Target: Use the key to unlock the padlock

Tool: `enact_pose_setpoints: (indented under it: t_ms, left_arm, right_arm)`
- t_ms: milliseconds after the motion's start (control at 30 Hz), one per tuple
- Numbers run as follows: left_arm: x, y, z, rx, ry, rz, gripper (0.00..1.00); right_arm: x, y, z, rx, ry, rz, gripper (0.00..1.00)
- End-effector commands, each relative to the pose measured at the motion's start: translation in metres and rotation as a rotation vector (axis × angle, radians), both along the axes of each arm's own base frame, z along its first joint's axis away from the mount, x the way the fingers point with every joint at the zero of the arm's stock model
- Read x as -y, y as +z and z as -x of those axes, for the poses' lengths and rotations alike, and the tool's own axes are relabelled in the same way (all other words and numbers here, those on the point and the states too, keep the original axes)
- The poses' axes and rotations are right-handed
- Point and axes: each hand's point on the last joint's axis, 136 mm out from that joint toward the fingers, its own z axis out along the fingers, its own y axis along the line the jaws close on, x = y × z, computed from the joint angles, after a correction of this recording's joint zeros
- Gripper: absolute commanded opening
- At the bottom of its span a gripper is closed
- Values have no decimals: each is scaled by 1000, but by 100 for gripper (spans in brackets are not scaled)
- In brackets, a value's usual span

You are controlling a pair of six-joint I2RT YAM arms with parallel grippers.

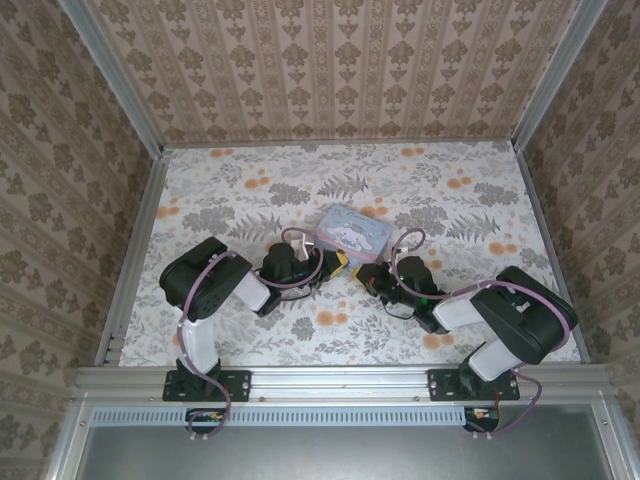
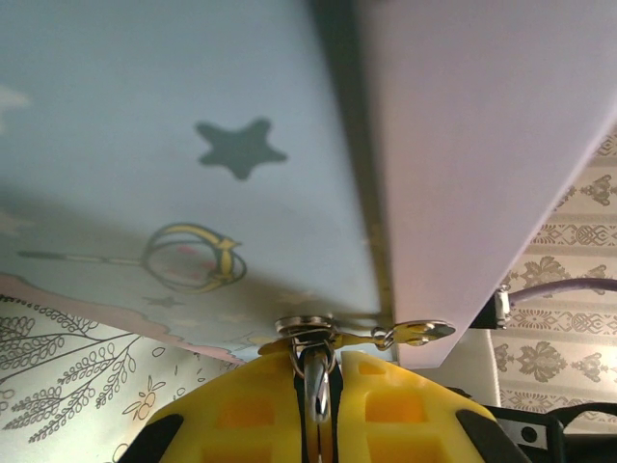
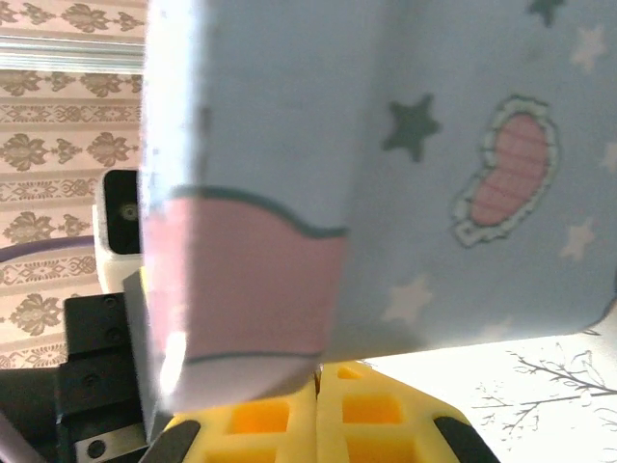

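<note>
Wallpapered walls (image 1: 330, 70) with a brown damask pattern close off the space on three sides. The table (image 1: 250, 190) is covered in a print of grey leaves and orange flowers. The two dark arms are seen from above bent inward from the near rail, so that their heads meet near the middle of the table.

Just beyond the heads lies a pale-blue tin (image 1: 353, 230), and it stands close in front of both wrist cameras. In the left wrist view its side (image 2: 193, 145) is printed with a dark star and a yellow crescent wand. In the right wrist view its wall (image 3: 386, 193) is printed with stars, a pink scalloped band and a pink frilled shape. No lettering can be read.

The left tool (image 1: 338, 264) (image 2: 318, 362) is pressed up against the lower edge of the tin. Its yellow fingers (image 2: 386, 405) are clenched on a small silvery piece that appears to be the padlock (image 2: 315, 376). This piece sits upright in the slit between the pads and is linked by a hook to a metal latch tab (image 2: 419, 333) at the tin's corner.

The right tool (image 1: 363, 271) (image 3: 318, 381) is held just under the tin's corner, clenched, with its pads together. Nothing can be made out between them.
</note>
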Motion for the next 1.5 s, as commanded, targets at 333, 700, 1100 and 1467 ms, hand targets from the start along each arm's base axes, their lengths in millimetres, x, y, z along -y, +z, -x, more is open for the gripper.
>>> enact_pose_setpoints:
  t_ms: [333, 700, 1100, 1467]
  left_arm:
    - [7, 21, 4, 48, -35, 54, 0]
    - [10, 26, 6, 43, -39, 67, 0]
    - [33, 43, 22, 36, -63, 111, 0]
    - [35, 35, 30, 22, -72, 97, 0]
  right_arm:
    - [-3, 8, -9, 19, -16, 4, 0]
    - [-7, 13, -16, 46, -26, -7, 0]
    - [-8, 14, -23, 158, -39, -47, 0]
    - [-1, 5, -30, 101, -48, -72, 0]
